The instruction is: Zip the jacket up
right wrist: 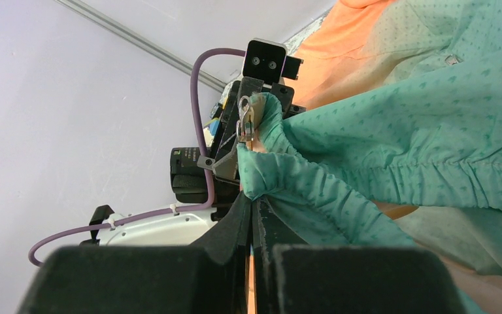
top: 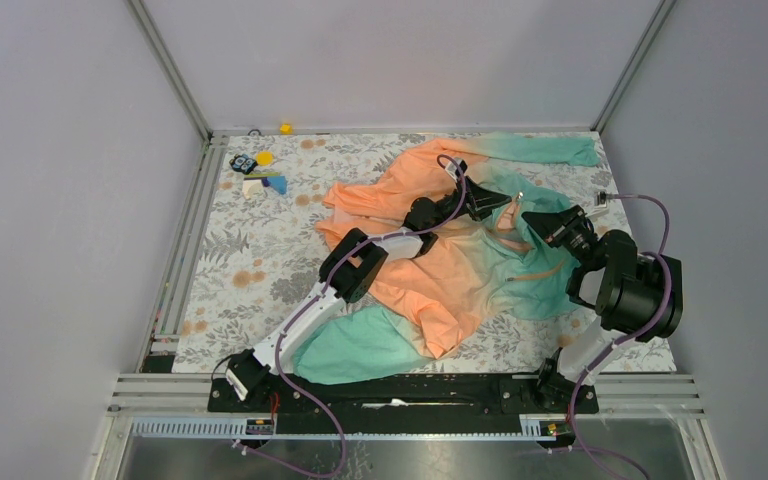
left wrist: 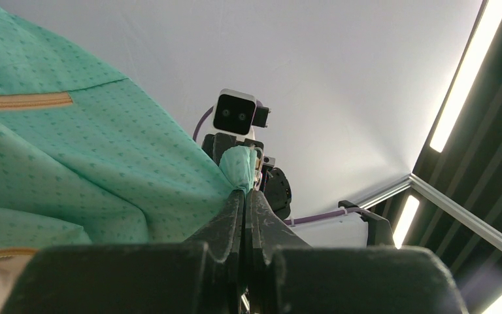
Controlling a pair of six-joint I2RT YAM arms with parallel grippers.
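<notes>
The left hand (left wrist: 245, 193) and right hand (right wrist: 251, 199), closed tight, each pinch teal fabric of the jacket (top: 440, 275) above the bench (top: 250, 250).

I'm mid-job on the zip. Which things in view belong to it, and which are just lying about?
Job:
- orange-to-teal thin jacket
- left gripper and right gripper, both shut on its teal fabric
- small silver zipper pull

Lying about, far left corner:
- small black gadget
- white and blue scraps
- small yellow piece
</notes>
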